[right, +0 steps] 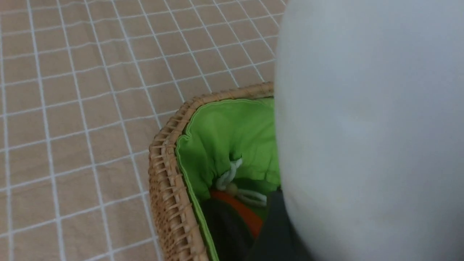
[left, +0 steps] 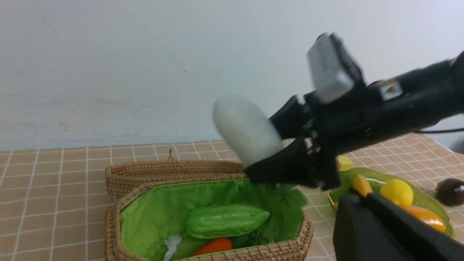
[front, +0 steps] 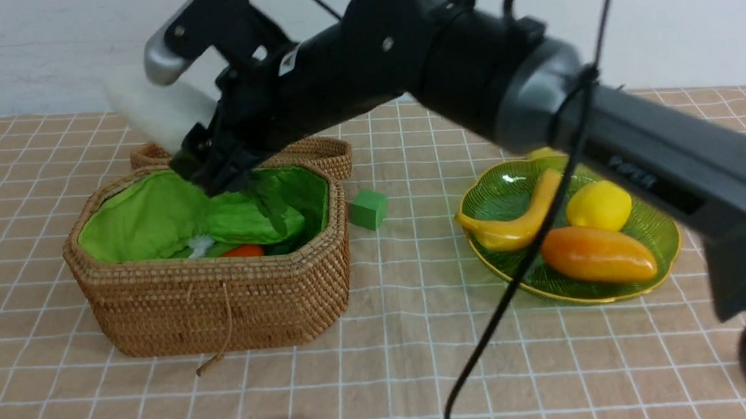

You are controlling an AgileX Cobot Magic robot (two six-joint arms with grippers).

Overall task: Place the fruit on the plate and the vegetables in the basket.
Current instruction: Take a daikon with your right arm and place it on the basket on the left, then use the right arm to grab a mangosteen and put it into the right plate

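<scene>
White radish [front: 154, 109] hangs above the wicker basket [front: 226, 304], held near one end by the right gripper [front: 201, 144], fingers spread wide around it (left gripper [left: 348, 206] closed, empty). Blur hides the contact, so it should probably lower beside the gourd [front: 254, 218] before letting go.

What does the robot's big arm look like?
The right arm is black and tube-shaped, with a grey ring, faint letters on its side and a thin black cable hanging down. Its gripper is black, with a silver box near it.
</scene>
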